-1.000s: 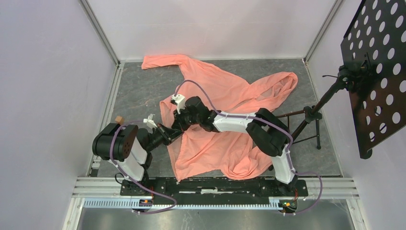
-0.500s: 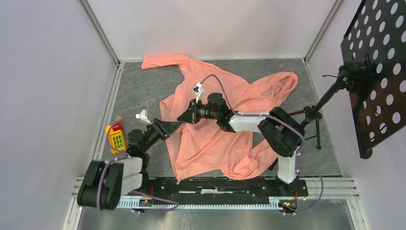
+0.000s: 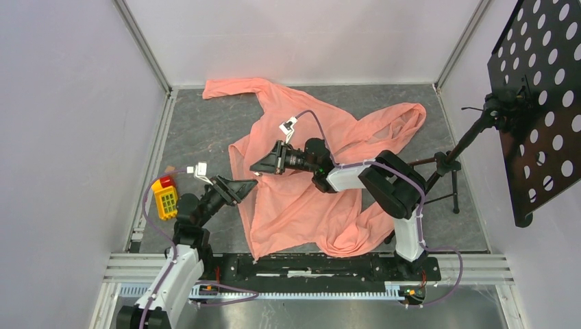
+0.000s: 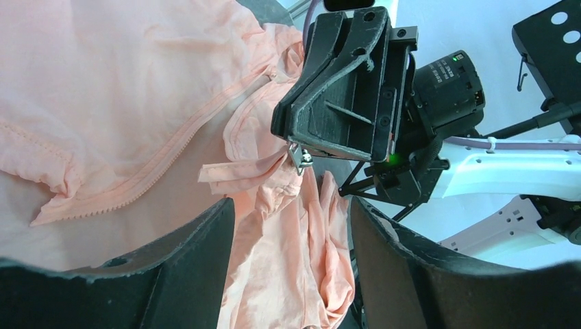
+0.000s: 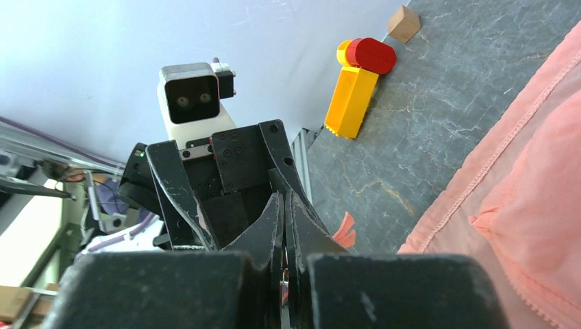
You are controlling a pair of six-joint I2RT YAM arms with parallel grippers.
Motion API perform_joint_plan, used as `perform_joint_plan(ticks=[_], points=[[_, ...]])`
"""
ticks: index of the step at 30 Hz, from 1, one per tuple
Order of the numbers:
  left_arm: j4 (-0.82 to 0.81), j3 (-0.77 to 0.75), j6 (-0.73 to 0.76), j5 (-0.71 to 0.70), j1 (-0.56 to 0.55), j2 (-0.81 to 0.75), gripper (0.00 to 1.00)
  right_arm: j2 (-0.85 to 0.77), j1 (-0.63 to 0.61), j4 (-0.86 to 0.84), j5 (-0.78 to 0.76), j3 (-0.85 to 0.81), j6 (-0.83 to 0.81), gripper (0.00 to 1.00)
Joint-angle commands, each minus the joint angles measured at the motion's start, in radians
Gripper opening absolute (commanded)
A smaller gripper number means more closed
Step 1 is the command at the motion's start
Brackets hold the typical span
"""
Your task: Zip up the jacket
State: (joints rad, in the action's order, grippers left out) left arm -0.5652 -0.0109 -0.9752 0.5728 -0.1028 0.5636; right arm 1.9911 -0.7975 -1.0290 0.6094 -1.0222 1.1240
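Observation:
The salmon-pink jacket (image 3: 356, 130) lies crumpled and spread across the grey table, one sleeve reaching to the far left. Its open zipper edge (image 4: 157, 164) shows in the left wrist view. My right gripper (image 3: 257, 166) is shut on the small metal zipper pull (image 4: 299, 159), and a fold of jacket fabric hangs from it. In its own view the right gripper (image 5: 283, 202) has its jaws pressed together, with the jacket's hem (image 5: 534, 205) at the right. My left gripper (image 3: 246, 185) sits just near-left of the right one. In its own view the left gripper (image 4: 291, 226) is open, with loose fabric lying beyond its gap.
A yellow toy with a red top (image 3: 165, 199) lies by the left wall, and a small wooden block (image 5: 403, 24) sits beyond it. A black perforated panel (image 3: 541, 103) on a tripod stand (image 3: 445, 171) stands at the right. Walls enclose the table on three sides.
My left gripper has opened and let go of the jacket. The left arm's elbow has swung down toward the near edge, uncovering the yellow toy. The right wrist has turned, staying shut.

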Motion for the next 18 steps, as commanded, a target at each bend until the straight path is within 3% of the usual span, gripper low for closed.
perform_joint_plan(ticks=[1,7,18], points=[[0.027,0.095,0.05,-0.008,-0.005,-0.004,0.7,0.026,0.003,-0.164,0.027,0.007,0.116,0.0],[-0.092,0.072,0.063,0.009,-0.01,0.151,0.68,0.017,0.003,-0.178,0.024,0.021,0.125,0.0],[-0.575,0.074,-0.019,0.027,-0.099,0.44,0.64,0.031,0.003,-0.203,0.032,0.014,0.145,0.0]])
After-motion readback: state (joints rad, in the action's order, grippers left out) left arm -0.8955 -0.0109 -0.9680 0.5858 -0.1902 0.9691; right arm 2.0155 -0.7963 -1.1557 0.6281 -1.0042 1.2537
